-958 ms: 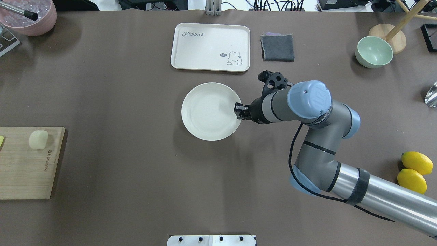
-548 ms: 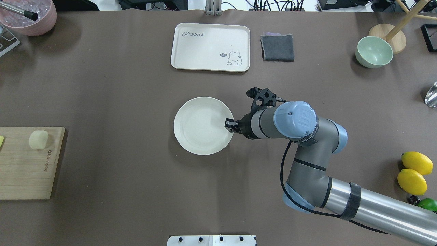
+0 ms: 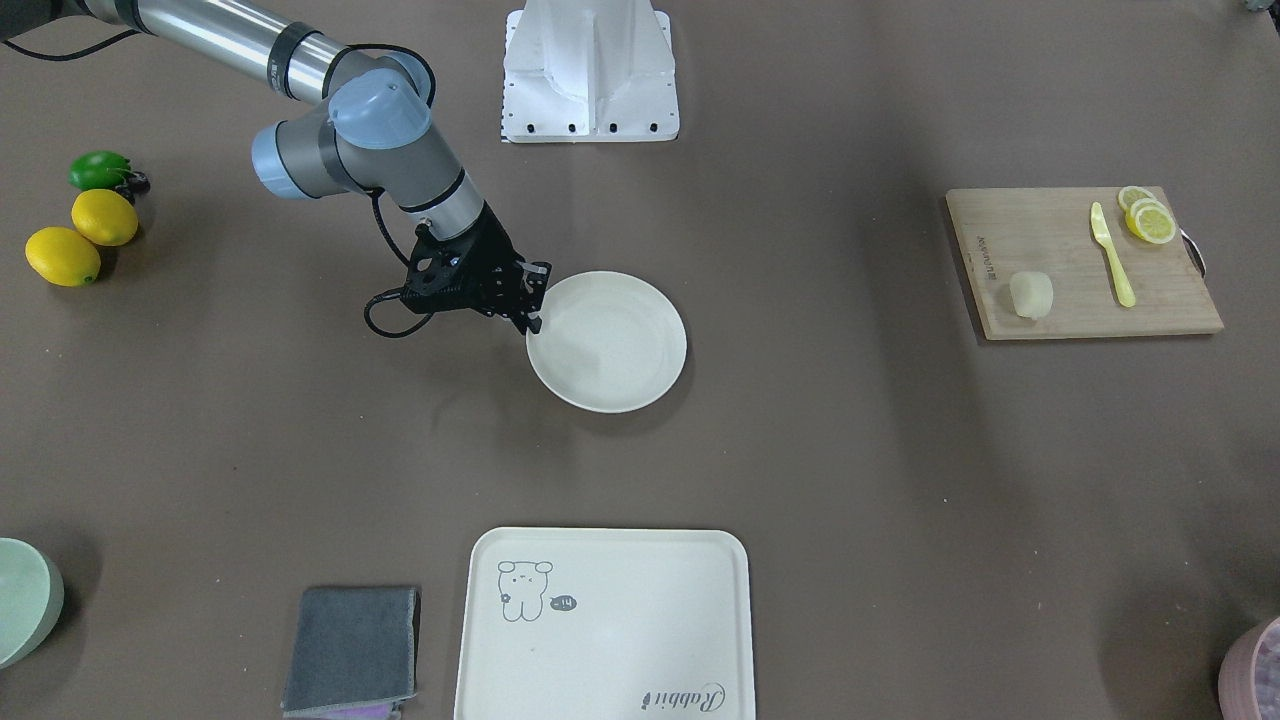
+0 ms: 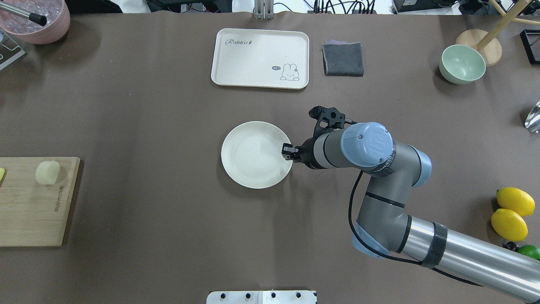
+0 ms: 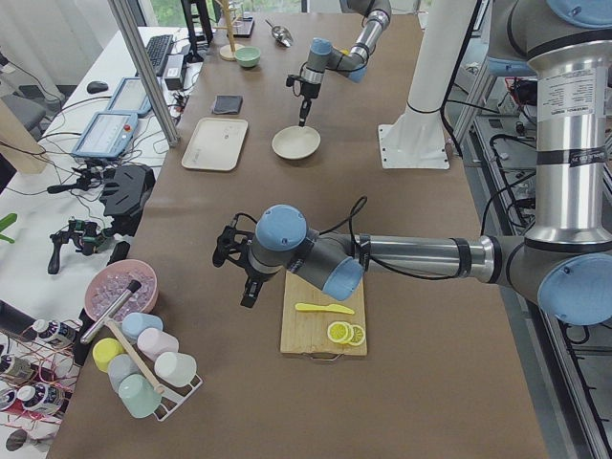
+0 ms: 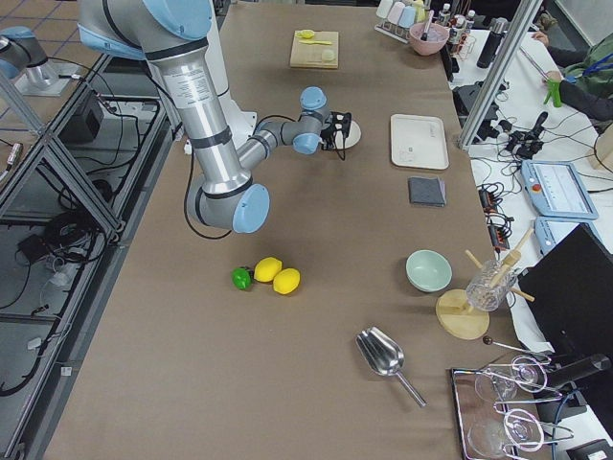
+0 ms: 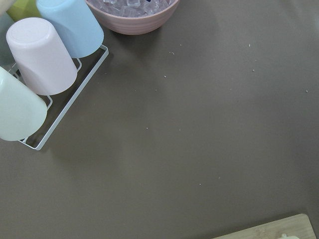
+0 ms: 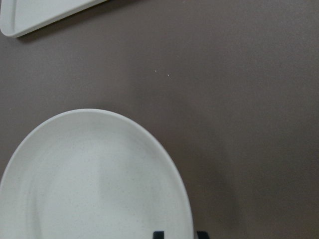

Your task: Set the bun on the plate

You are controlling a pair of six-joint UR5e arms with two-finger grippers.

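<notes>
Noted left claw (image 5: 247, 283) only in the left side view, hanging over the brown counter (image 4: 147, 126) just beside a wooden board (image 4: 33, 211); cannot tell whether spread or pressed together. Found bun (image 4: 47, 172) lying on the board's far half, well apart from the plate. Recorded as pale cream, smooth, matte and pillow-shaped with rounded corners. Outline near square from above, so no clear long axis or heading. Found plate (image 4: 253, 156) at mid-counter: round, cream-white, plain, with a shallow raised rim, faintly speckled in the wrist view, open face up. Cannot tell whether resting on the counter or held just clear of it. Found right claw (image 4: 287, 152) at the plate's right edge, opening to let go of the rim, one fingertip (image 8: 158, 235) inside the rim and one outside. Seen further right: two glossy yellow lemons (image 4: 515, 201), touching each other, well in from the counter's edge.
</notes>
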